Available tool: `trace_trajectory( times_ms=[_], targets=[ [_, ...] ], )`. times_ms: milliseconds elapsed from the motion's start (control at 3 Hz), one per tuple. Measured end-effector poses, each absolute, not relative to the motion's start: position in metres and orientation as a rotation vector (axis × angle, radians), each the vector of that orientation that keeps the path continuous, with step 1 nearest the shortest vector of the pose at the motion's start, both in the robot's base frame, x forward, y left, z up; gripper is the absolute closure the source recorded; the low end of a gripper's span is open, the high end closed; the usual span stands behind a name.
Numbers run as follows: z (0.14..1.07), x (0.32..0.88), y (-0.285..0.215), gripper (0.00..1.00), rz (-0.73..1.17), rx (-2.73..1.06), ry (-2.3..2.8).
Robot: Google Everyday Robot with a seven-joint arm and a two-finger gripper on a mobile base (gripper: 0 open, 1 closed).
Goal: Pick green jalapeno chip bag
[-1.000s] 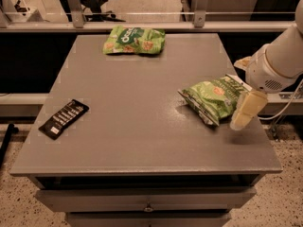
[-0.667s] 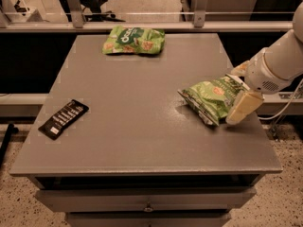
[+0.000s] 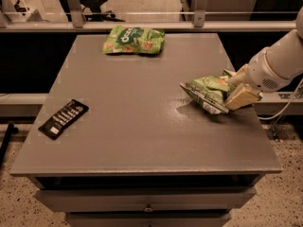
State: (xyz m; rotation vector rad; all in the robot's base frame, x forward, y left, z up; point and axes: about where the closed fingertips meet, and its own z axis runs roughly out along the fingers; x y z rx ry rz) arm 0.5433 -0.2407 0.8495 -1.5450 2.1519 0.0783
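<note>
The jalapeno bag [image 3: 206,90] is at middle right of the frame, near the table's [image 3: 142,131] right edge. In the last second my gripper [image 3: 233,89] has pushed in from beside it and is now right on its right end. Can't tell if it's clamped yet. I'd say grasp next, no lift so far.

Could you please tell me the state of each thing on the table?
green jalapeno chip bag: puffy, tilted, against the hand.
hand: at the bag's right end.
dark-panel green bag: lying flat, far edge.
black snack bar: flat, left side.
drawer: shut.
</note>
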Motion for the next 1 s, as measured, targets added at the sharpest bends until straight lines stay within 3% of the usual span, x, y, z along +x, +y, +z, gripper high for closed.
trace_trajectory(
  times_ms=[333,667,1000],
  targets=[
    [0.875,0.540,-0.227,0.88,0.107,-1.534,2.104],
    [0.920,0.536,-0.208,1.00,0.122,-1.475,2.017],
    [0.964,0.527,-0.187,1.00,0.152,-1.385,1.930]
  ],
)
